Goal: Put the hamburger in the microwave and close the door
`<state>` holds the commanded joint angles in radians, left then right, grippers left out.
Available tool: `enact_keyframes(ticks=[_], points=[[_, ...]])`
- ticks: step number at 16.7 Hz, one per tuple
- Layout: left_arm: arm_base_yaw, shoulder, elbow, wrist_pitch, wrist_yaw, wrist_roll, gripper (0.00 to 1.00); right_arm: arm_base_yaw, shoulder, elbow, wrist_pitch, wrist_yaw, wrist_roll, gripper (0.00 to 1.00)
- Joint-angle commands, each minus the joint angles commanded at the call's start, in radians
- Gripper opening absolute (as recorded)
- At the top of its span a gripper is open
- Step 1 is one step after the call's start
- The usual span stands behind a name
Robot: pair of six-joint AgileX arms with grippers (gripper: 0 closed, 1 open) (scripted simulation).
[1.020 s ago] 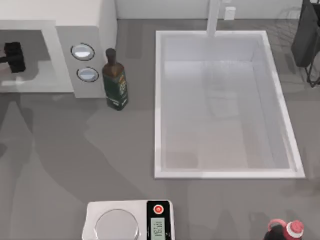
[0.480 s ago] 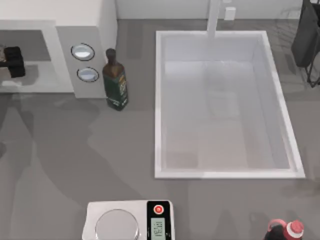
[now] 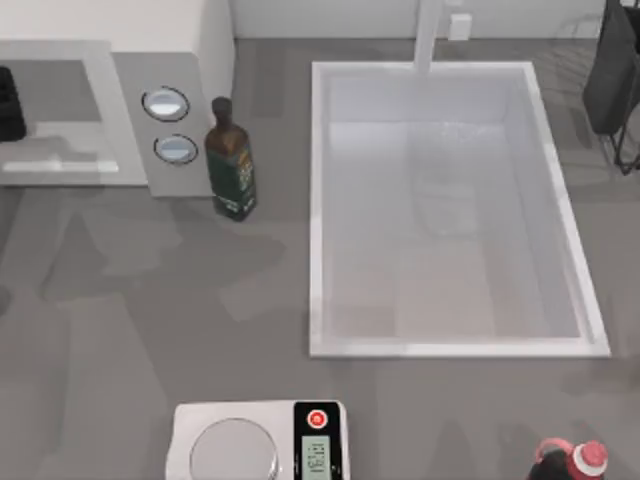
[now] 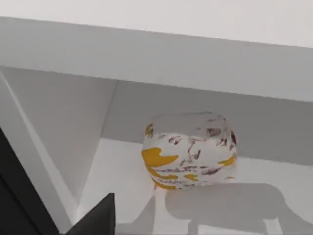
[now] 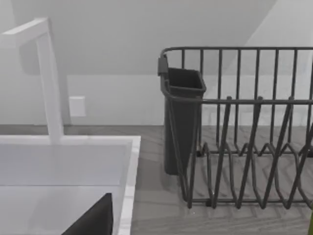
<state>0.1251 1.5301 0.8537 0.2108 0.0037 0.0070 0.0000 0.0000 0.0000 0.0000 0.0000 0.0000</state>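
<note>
At the top view's far left, left gripper (image 3: 5, 100) just in the mouth of the microwave (image 3: 170, 40), dark against the grey cavity; jaw state cannot be told. Inside the cavity, in the left wrist view, hamburger (image 4: 189, 151) resting free on the floor near the back wall, held by nothing, squat and wider than tall, broader span running along that back wall, yellow-orange patches facing the camera. Next, grey side panel with two round knobs (image 3: 166, 103), then dark green bottle (image 3: 231, 165) upright just beside the panel. Near the front edge, white scale (image 3: 260, 445) with round steel plate. Farther right, white sink (image 3: 320, 200) with faucet (image 3: 428, 35). At the far right, dark dish rack (image 5: 244, 147); right gripper (image 5: 93, 218) parked near it, jaw state cannot be told
</note>
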Motion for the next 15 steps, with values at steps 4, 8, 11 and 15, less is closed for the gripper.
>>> enact_keyframes(ticks=[4,8,11,15], points=[[-0.032,-0.428,-0.235,-0.063,-0.002,-0.003,1.0,0.0,0.0,0.0,0.0,0.0,0.0,1.0],[-0.067,-0.911,-0.479,-0.127,-0.003,-0.006,1.0,0.0,0.0,0.0,0.0,0.0,0.0,1.0],[-0.092,-1.202,-0.641,-0.166,-0.003,-0.007,1.0,0.0,0.0,0.0,0.0,0.0,0.0,1.0],[-0.116,-1.449,-0.798,-0.2,-0.004,-0.007,1.0,0.0,0.0,0.0,0.0,0.0,0.0,1.0]])
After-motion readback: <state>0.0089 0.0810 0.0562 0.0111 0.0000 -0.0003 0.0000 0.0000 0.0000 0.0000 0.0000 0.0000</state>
